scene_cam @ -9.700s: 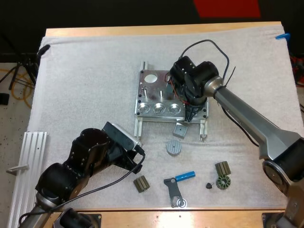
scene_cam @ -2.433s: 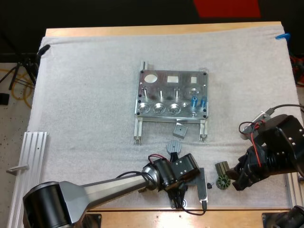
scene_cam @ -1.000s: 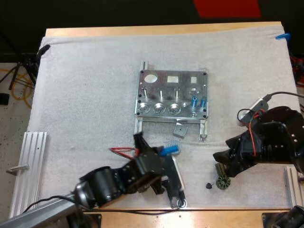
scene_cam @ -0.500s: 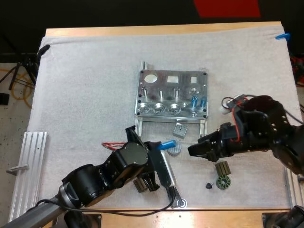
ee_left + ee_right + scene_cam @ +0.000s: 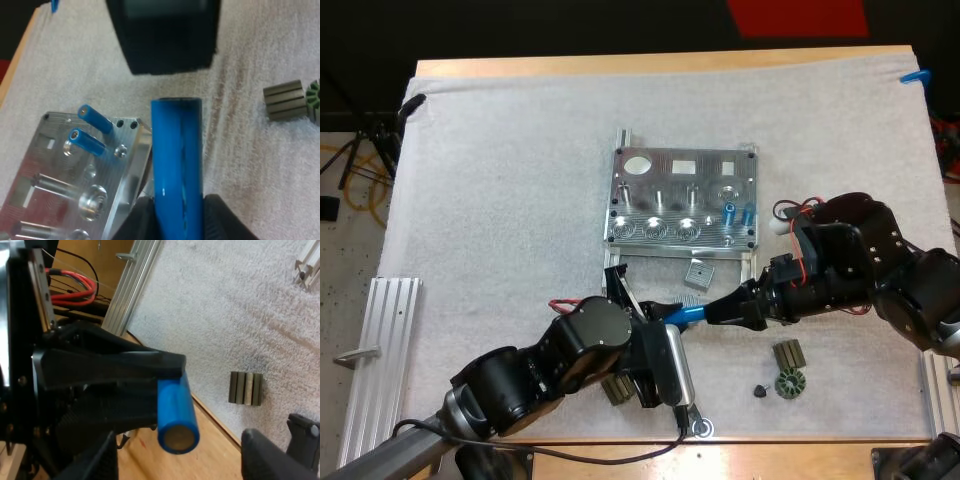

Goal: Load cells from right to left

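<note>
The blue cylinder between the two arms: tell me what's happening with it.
The left gripper is shut on the blue cylinder, holding it over the mat on the near side of the metal fixture. The right gripper is open at the cylinder's free end, fingers on either side without touching, so this looks like a handover. Two other blue cells already stand at the fixture's right end.

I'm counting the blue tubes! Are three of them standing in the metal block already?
No, just two blue cylinders stand in the metal fixture; the left gripper holds a third blue cylinder.
</note>
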`<state>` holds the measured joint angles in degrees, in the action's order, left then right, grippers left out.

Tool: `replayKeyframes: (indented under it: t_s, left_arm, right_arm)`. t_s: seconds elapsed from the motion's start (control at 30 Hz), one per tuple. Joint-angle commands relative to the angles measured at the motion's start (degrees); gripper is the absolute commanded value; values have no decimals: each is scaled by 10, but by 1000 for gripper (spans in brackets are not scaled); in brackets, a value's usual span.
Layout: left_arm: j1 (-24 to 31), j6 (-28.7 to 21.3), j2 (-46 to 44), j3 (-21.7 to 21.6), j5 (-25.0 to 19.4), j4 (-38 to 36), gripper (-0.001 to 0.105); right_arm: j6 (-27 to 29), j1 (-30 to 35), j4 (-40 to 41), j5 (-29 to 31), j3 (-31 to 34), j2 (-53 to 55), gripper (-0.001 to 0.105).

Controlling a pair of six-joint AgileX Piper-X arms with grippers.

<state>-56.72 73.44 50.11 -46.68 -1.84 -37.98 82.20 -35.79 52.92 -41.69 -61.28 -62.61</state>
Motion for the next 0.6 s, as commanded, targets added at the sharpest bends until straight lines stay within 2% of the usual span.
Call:
replayKeyframes:
  t_s: [0.0, 0.27, 0.57]
  left_arm:
    - [0, -2, -5, -3, 4, 13, 0]
    - [0, -2, 0, -3, 3, 33, 0]
    - [0, -2, 4, -1, 3, 38, 0]
  right_arm:
    - [-2, 2, -4, -6, -1, 1, 54]
    - [-22, 2, -4, 13, -1, 1, 54]
    - [-93, 2, -77, 3, 33, 1, 54]
